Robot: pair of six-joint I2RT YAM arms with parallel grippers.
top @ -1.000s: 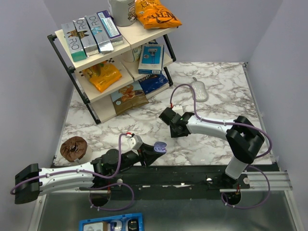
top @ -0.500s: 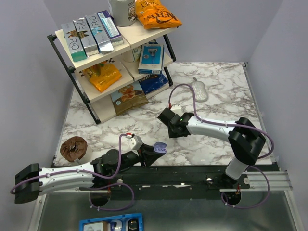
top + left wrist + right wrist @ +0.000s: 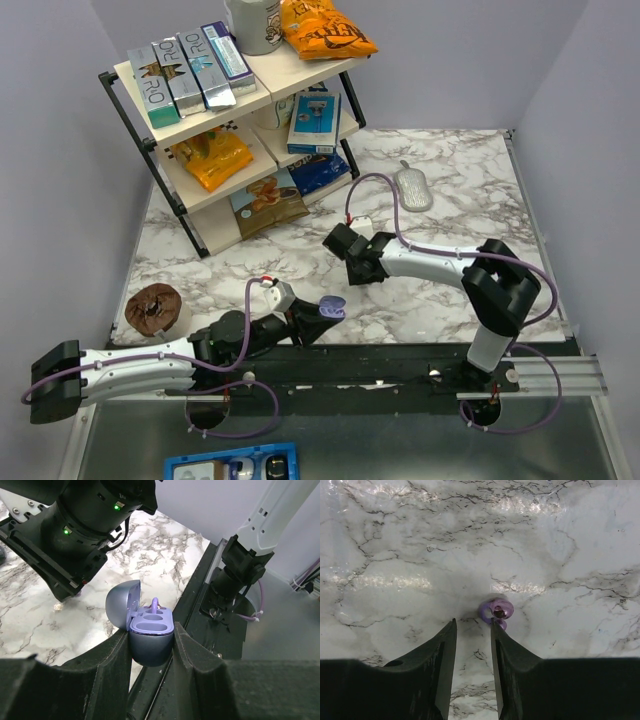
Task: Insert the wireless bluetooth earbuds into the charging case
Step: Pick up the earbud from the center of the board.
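Two grippers appear, and each wrist view adds detail the overhead view lacks. At the lower centre of the left wrist view, the left gripper (image 3: 151,647) is clamped on a small lavender-blue oval plastic charging case (image 3: 151,632), with one black finger pressed to each side. The case's hinged lid stands open toward the upper left, and a small purple seated earbud (image 3: 154,604) pokes its stem up from the inner tray. The overhead view shows the case only as a lavender speck at lower centre, by the near edge of the white marble table (image 3: 395,540), with its inside unreadable. Only the right wrist view shows a tiny translucent purple loose earbud (image 3: 497,611). It lies on the marble just right of frame centre, beside the tip of the right-hand finger and outside the gap. The right gripper (image 3: 473,622) has its fingers slightly parted with nothing between them. From above it sits mid-frame, just up and to the right of the case, and the loose earbud cannot be made out there.
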